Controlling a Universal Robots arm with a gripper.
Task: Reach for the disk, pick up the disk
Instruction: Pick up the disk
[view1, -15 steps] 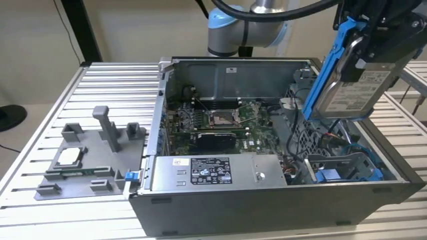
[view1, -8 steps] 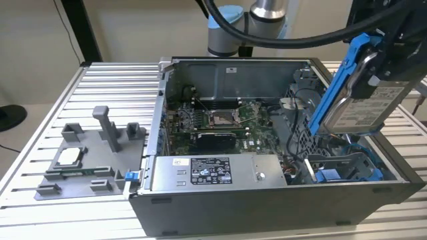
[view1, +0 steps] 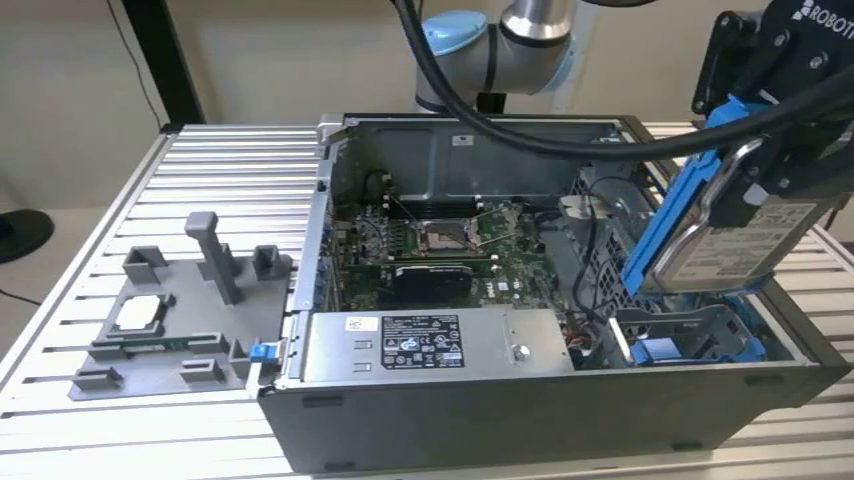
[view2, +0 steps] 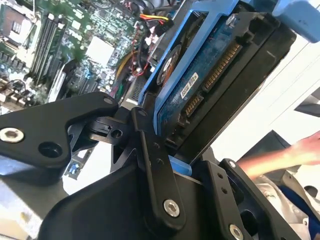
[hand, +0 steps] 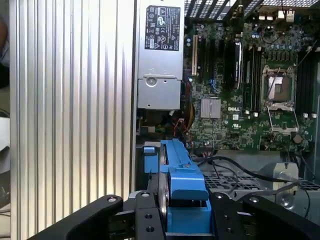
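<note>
The gripper (view1: 774, 195) is clamping the disk (view1: 727, 250), its jaws closed against the blue frame. The disk is hanging tilted below the jaws, above the open computer case (view1: 534, 400).

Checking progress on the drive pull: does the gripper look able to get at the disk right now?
Yes, apparently: the gripper is closed on the disk by its blue frame, holding it tilted above the open computer case.
</note>
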